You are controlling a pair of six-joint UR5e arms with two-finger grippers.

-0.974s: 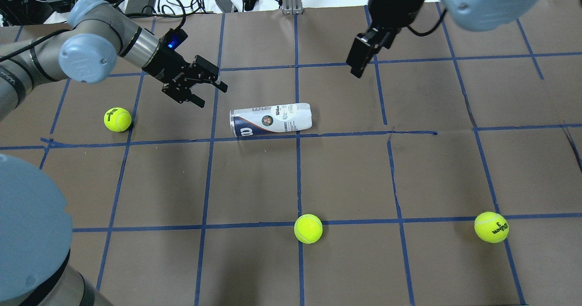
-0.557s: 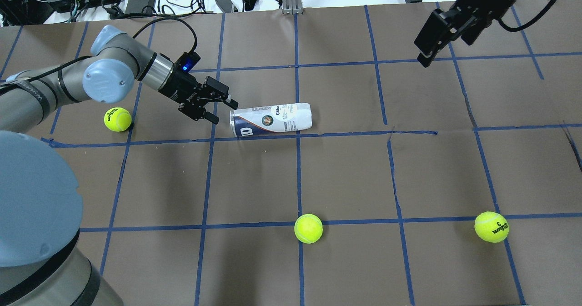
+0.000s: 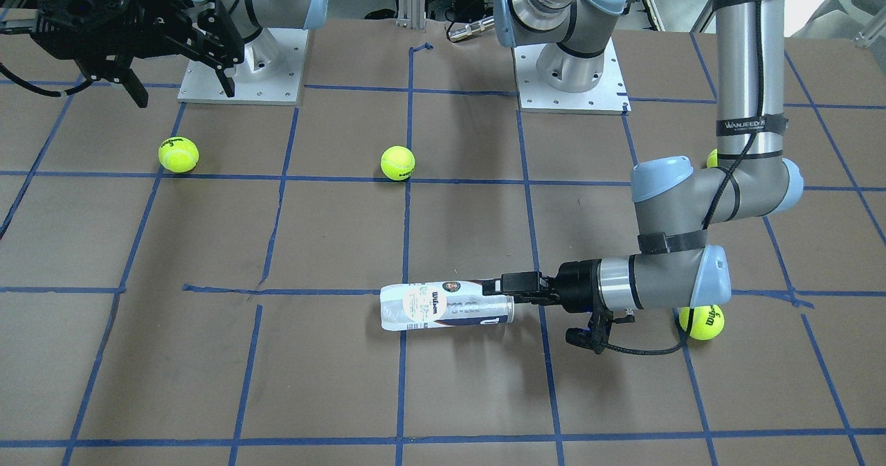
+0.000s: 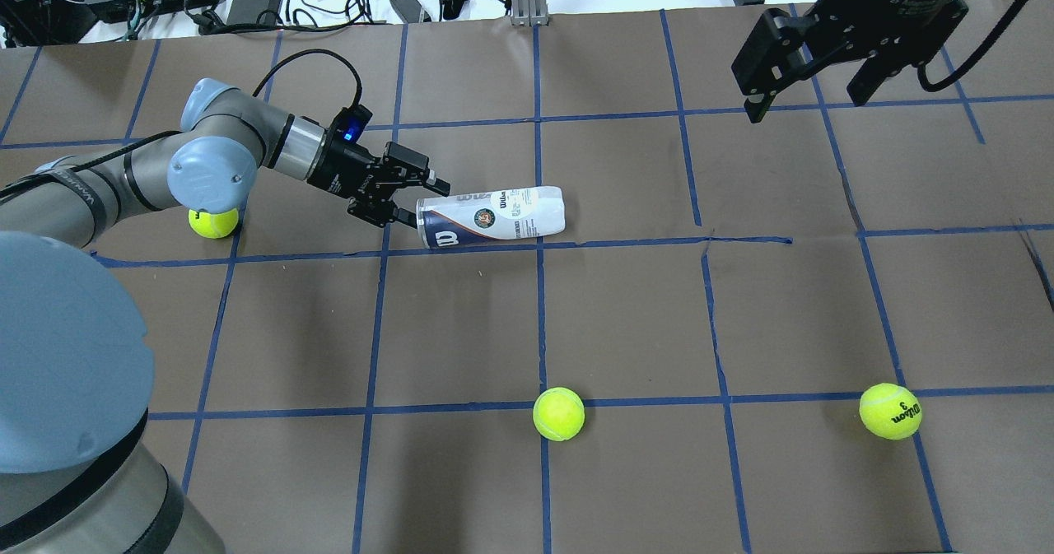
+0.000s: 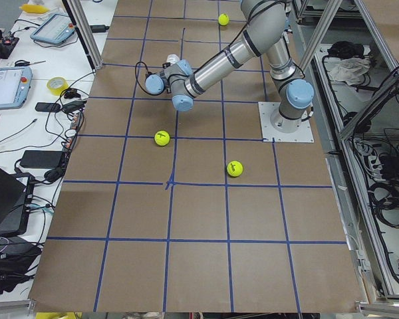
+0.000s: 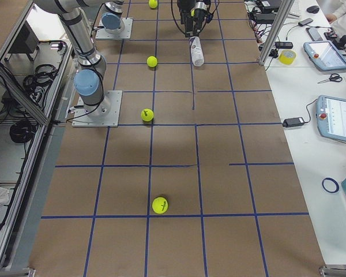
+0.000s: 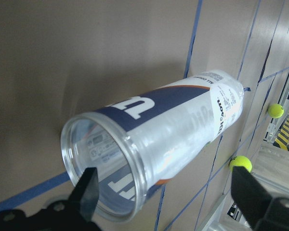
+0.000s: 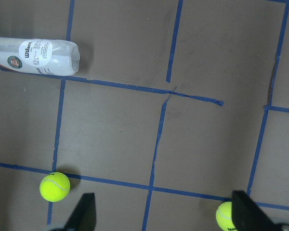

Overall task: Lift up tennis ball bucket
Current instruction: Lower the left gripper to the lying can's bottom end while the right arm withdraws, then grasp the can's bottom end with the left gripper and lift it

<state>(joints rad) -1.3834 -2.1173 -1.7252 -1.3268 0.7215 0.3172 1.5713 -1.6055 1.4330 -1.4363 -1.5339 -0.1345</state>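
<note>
**A:** Left hand [image 3: 495, 288], front-facing view. Condition?

**B:** Tilted downward and low over the table [image 3: 277, 383], fingertips at the mouth end of the tennis ball bucket [image 3: 443, 305]. The bucket lies on its side, mid-table. Spread of the hand not legible here. Right hand [image 3: 181, 86]: raised, well apart from the bucket, spread wide, holding nothing.

**A:** Overhead view?

**B:** Left hand [image 4: 422, 203] wide. Far finger outside the bucket [image 4: 494, 216] wall, near finger level with the open mouth. Nothing gripped yet. One tennis ball [image 4: 212, 223] partly hidden beneath the left arm. Two more well apart, nearer the robot.

**A:** Left wrist view?

**B:** The bucket's [image 7: 168, 130] clear rim faces the camera. One finger [image 7: 88, 190] overlaps the mouth, the other stands well outside the wall. Contact: cannot tell.

**A:** Right wrist view?

**B:** The bucket's [image 8: 36, 57] closed end only, upper left corner. Hand parted, empty.

**A:** Handling note?

**B:** Judged a rim pinch.
- Slide in along the bucket's axis until the wall sits deep between the pads.
- Close gently: the thin clear plastic will likely flex, and a round can may roll.
- Lift slowly: held at one end, the far end will tend to sag.
</note>
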